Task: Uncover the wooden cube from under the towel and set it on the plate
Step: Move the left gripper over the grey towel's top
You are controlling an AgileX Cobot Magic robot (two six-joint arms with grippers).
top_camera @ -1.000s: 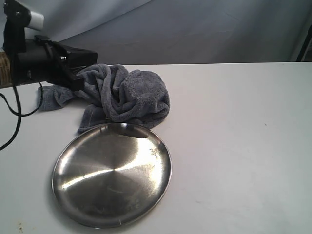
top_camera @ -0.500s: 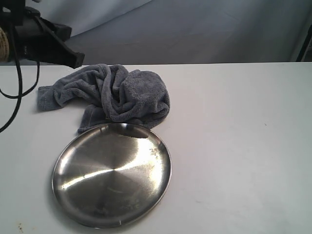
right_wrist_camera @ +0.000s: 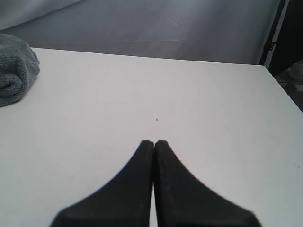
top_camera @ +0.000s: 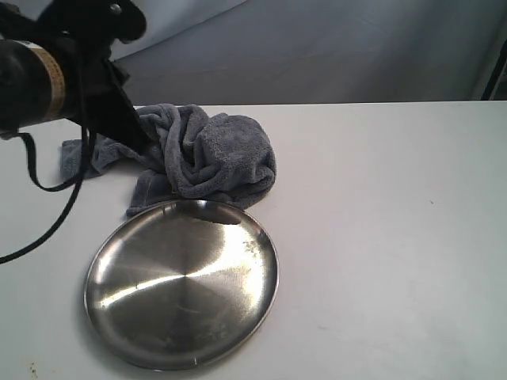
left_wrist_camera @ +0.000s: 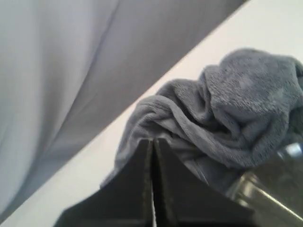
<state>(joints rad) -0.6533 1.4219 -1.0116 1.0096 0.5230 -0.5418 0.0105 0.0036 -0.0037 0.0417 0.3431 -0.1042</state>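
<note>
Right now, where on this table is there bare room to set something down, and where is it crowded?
Free: the right side of the table, beyond the towel and plate, and the plate's own bare surface. Crowded: back left, where the bunched towel meets the plate's far rim and the left end effector hangs by the towel.

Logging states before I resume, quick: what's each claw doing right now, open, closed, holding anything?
Left claw: closed, nothing visible in it; the towel lies just beyond its tip.
Right claw: closed, empty, above the white table.
</note>
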